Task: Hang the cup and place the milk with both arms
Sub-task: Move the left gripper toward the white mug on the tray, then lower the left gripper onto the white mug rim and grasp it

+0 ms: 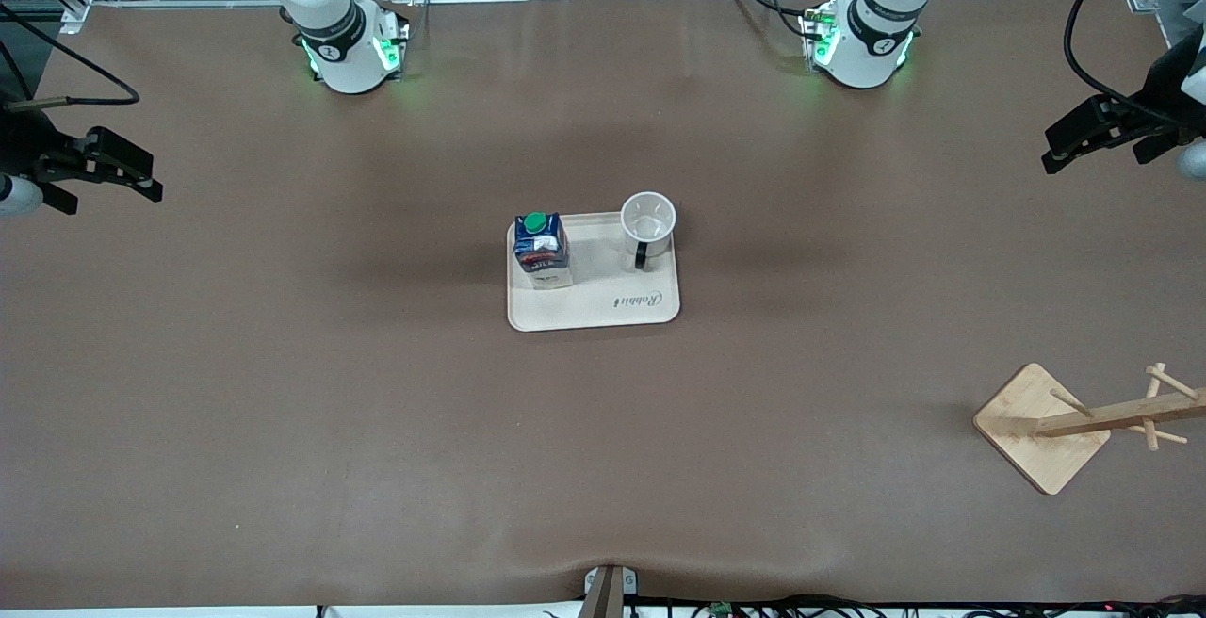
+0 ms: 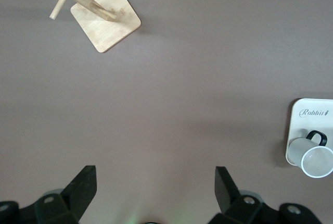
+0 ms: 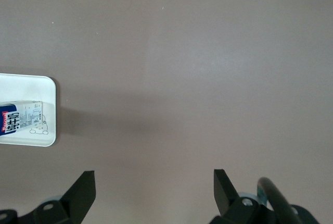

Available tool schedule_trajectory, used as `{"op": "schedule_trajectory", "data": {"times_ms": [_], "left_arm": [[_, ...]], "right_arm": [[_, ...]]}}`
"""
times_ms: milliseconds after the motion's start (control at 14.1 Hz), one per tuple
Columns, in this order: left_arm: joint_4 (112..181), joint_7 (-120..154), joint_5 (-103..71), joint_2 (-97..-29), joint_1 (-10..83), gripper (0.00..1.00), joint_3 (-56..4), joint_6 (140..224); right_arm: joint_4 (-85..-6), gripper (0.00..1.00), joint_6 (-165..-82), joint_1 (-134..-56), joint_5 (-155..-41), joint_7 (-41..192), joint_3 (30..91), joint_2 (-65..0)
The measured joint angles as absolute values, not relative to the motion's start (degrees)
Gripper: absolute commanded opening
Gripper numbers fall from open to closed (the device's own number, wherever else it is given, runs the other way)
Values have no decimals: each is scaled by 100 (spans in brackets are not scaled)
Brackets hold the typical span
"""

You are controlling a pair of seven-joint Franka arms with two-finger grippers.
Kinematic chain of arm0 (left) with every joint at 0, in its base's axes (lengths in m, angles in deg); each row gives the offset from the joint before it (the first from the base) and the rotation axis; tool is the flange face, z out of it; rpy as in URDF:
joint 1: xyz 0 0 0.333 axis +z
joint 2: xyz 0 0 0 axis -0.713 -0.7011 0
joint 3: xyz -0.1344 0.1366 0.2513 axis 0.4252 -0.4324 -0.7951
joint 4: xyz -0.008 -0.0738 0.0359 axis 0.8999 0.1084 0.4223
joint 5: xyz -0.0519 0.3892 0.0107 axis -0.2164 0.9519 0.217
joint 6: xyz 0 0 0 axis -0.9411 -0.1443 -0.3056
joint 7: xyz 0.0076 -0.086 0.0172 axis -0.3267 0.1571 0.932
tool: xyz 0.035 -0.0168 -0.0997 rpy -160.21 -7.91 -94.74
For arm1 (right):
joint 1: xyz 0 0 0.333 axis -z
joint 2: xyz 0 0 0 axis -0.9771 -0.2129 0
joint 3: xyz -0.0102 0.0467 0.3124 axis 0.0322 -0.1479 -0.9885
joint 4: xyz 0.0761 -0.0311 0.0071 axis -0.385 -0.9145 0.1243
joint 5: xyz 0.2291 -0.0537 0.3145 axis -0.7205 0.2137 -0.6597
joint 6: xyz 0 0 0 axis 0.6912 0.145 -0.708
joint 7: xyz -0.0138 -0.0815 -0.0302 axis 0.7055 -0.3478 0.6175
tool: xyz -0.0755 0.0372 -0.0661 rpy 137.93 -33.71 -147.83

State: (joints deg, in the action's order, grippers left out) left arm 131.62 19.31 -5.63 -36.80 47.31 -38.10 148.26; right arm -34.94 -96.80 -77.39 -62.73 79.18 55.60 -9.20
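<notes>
The cup (image 1: 647,222), a white mug with a black handle, stands upright on a cream tray (image 1: 603,307) at the table's middle; it also shows in the left wrist view (image 2: 312,157). The milk (image 1: 541,251), a dark-blue carton with a green cap, stands on the same tray toward the right arm's end; its label side shows in the right wrist view (image 3: 21,117). My left gripper (image 1: 1048,153) is open and empty over the left arm's end of the table (image 2: 156,182). My right gripper (image 1: 151,177) is open and empty over the right arm's end (image 3: 155,185).
A wooden mug rack (image 1: 1041,425) with pegs on an upright post stands on a square base near the left arm's end, nearer the front camera than the tray; it also shows in the left wrist view (image 2: 106,21). Brown tabletop surrounds the tray.
</notes>
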Motion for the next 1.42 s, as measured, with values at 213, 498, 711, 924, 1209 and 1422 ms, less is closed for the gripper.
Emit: {"op": "schedule_trajectory", "data": {"times_ms": [213,498,711,924,1209,1422], "left_arm": [[13160,1931,-544,-3680,4735,100,-3820,14822],[13133,1926,-543,-3696,4765,100,-3847,14824],[13134,1907,-543,-3893,4704,100,-3796,14906],[13197,1964,-545,-4194,4449,100,-3629,15196],[13505,2398,-548,-4584,3877,100,-3499,15760],[13540,2539,-548,-4932,3381,100,-3478,16026]], "right_arm": [[-3494,100,-9685,-7736,-6273,7918,5561,-921],[-3494,100,-9685,-7734,-6273,7918,5561,-923],[-3494,100,-9686,-7733,-6273,7918,5561,-935],[-3494,100,-9687,-7732,-6273,7918,5561,-940],[-3495,100,-9687,-7731,-6273,7918,5561,-944],[-3495,100,-9688,-7730,-6273,7918,5562,-960]]}}
